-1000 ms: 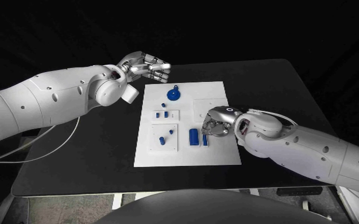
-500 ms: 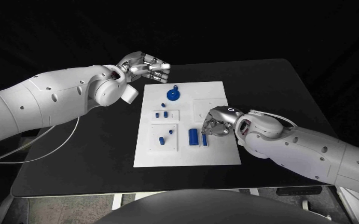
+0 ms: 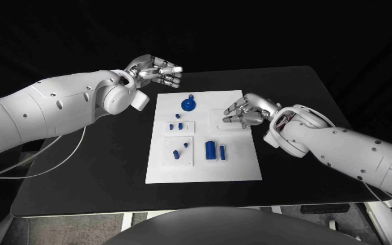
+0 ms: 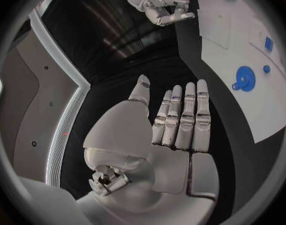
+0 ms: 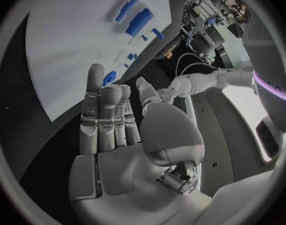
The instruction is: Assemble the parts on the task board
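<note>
The white task board (image 3: 204,171) lies mid-table. A round blue disc with a knob (image 3: 188,105) is at its far end. Small blue pegs (image 3: 175,125) sit in one raised square, and two more pegs (image 3: 177,154) in the square nearer me. A blue block (image 3: 211,150) and a thin blue bar (image 3: 223,152) stand side by side. My right hand (image 3: 245,112) hovers over the board's right side, fingers apart, holding nothing. My left hand (image 3: 155,70) hangs open above the table past the board's far left corner. In the left wrist view its flat palm (image 4: 174,130) faces the disc (image 4: 244,77).
Black table surrounds the board, with bare room on both sides and at the near edge (image 3: 188,205). The right wrist view shows my right hand (image 5: 118,130) with straight fingers above the board (image 5: 68,40), with the block and bar (image 5: 140,20) beyond.
My right hand rose from beside the thin bar and moved toward the far right of the board, its fingers spreading. The bar and block stayed put. The left hand barely shifted.
</note>
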Robot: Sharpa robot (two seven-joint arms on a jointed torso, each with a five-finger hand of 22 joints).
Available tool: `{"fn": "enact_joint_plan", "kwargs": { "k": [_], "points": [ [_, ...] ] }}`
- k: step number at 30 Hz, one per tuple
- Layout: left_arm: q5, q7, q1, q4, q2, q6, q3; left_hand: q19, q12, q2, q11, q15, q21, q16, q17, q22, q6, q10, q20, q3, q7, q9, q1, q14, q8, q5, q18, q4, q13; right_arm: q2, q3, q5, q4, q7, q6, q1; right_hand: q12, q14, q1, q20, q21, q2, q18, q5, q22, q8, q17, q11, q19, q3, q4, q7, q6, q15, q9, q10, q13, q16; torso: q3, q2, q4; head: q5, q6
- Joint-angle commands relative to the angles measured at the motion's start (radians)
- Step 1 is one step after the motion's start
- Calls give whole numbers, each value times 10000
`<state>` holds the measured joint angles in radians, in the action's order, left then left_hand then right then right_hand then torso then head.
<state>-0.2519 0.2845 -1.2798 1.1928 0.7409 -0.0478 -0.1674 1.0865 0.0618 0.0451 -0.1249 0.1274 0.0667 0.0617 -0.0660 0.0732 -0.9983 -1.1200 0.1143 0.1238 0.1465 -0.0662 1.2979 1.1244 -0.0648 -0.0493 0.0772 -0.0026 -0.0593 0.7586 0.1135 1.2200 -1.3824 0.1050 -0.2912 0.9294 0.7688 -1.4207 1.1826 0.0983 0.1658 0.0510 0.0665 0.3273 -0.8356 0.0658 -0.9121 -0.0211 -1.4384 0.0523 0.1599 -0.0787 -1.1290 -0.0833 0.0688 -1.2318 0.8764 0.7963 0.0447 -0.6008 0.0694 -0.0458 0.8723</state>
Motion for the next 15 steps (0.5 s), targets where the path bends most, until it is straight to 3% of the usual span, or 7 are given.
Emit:
{"fn": "enact_joint_plan", "kwargs": {
  "k": [1,5,7,9,10,12,15],
  "points": [
    [565,363,-4,-202,-121,-416,9,-61,-8,102,0,2,32,18,-10,-14,20,47,13,15,-47,0,46,97,0,13,-19,-56,1,-154,113,-3455,663,1315,-31,172,-662,347,112,-115,-538,177,-191,12,511,-16,587,64,499,-90,204,-68,133,123,-5,273,-681,-973,-72,221,91,-72,-132],
    [789,477,-3,-478,-230,-559,11,-119,-9,130,31,-47,24,10,-7,-19,9,105,6,1,-117,1,56,116,0,13,-62,-75,1,-436,302,-5064,1559,1508,420,299,-2277,1288,239,-412,-1038,391,-385,-80,1352,-48,1549,284,1634,-304,393,-198,316,438,-25,864,-2164,-2632,-115,393,136,-133,-408],
    [984,553,-4,-667,-292,-647,13,-178,-11,140,67,-85,16,0,4,-24,10,212,20,-2,-193,2,54,8,3,12,-88,-84,2,-668,435,-5922,2178,1592,765,346,-4217,2027,185,-850,-1026,562,-557,-226,2331,-22,2740,632,3237,-577,527,-346,561,917,-32,839,-4103,-4399,-111,482,159,-159,-616],
    [1234,628,-6,-888,-356,-778,25,-235,-17,153,113,-120,18,-7,10,-24,34,463,57,-5,-290,5,48,-183,7,16,-82,-92,4,-977,558,-6872,2921,1702,1171,395,-6784,2361,-163,-1642,-903,517,-499,-335,4057,33,4961,1226,4880,-929,726,-472,756,1576,-27,501,-7331,-6873,-103,575,211,-211,-780],
    [1304,644,-7,-949,-379,-814,28,-267,-22,144,141,-131,10,-16,18,-28,64,586,85,-2,-334,8,43,-283,13,17,-77,-96,6,-1054,588,-7083,3100,1731,1259,404,-6987,2807,-178,-1800,-1045,554,-571,-320,4301,-38,5290,1298,5173,-990,743,-527,878,1801,-61,784,-7633,-7260,-95,610,219,-222,-823],
    [1572,704,-8,-1180,-490,-949,39,-420,-20,118,165,-142,-15,-13,21,-45,267,974,178,2,-377,30,19,-523,22,17,-50,-100,8,-1335,721,-7690,3709,1842,1543,426,-7036,3100,-255,-2305,-1056,575,-246,-357,5834,-19,7368,1506,5590,-1166,819,-537,1160,2111,-68,1296,-8211,-7380,-62,678,223,-215,-976],
    [1858,786,-9,-1437,-647,-1109,47,-676,-13,83,186,-129,-21,-9,25,-57,756,1335,317,-12,-412,52,0,-830,37,16,6,-108,10,-1617,859,-8156,4281,1973,1789,441,-7074,3557,-318,-2465,-1059,564,-245,-409,6659,-57,8197,1616,6457,-1076,705,-539,1693,2230,-92,1851,-8180,-7327,-18,754,219,-256,-1118]
  ]
}}
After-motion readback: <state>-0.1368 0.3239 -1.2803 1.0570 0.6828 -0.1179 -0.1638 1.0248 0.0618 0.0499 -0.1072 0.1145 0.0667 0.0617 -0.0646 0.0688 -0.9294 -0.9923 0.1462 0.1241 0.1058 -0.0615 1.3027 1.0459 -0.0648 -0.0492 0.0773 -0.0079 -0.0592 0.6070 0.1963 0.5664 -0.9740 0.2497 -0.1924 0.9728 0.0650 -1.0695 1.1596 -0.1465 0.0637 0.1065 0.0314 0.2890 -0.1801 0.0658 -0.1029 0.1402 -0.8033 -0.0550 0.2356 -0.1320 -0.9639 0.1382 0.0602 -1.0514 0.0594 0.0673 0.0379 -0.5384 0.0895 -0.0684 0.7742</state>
